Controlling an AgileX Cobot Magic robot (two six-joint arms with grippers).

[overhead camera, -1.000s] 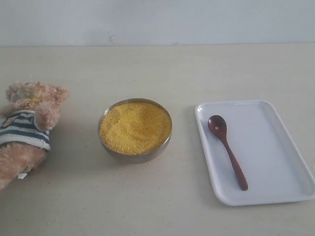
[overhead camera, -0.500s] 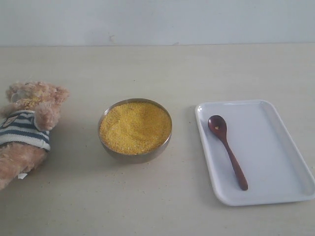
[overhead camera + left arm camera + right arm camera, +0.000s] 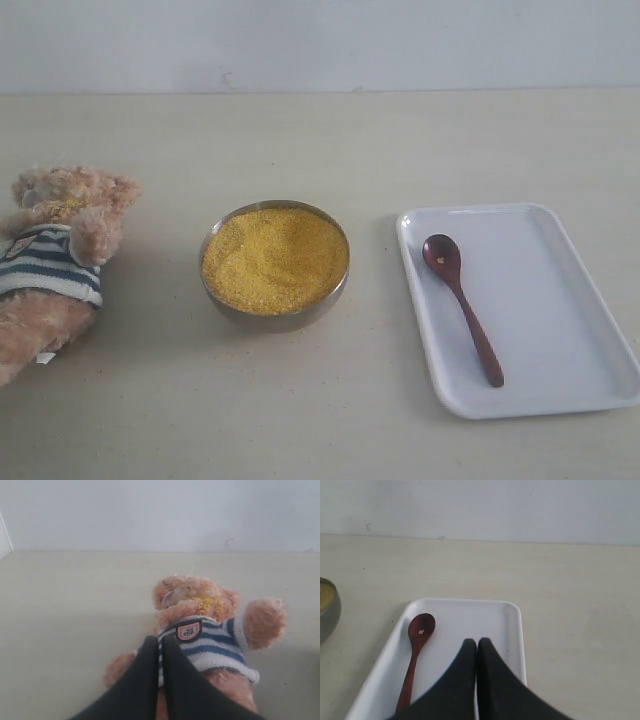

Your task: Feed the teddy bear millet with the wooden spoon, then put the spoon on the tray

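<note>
The teddy bear (image 3: pixel 55 262) lies at the table's left edge in its striped shirt, with yellow millet grains on its face (image 3: pixel 205 602). Millet (image 3: pixel 274 258) fills the round metal bowl (image 3: pixel 275 316) at the centre. The wooden spoon (image 3: pixel 462 303) lies on the white tray (image 3: pixel 560 300) at the right, a few grains in its bowl (image 3: pixel 421 628). My left gripper (image 3: pixel 160 642) is shut and empty, held back in front of the bear. My right gripper (image 3: pixel 477 644) is shut and empty held back in front of the tray. Neither arm shows in the exterior view.
The beige table runs back to a pale wall (image 3: pixel 320 45). Bare tabletop lies between bear, bowl and tray and along the front edge.
</note>
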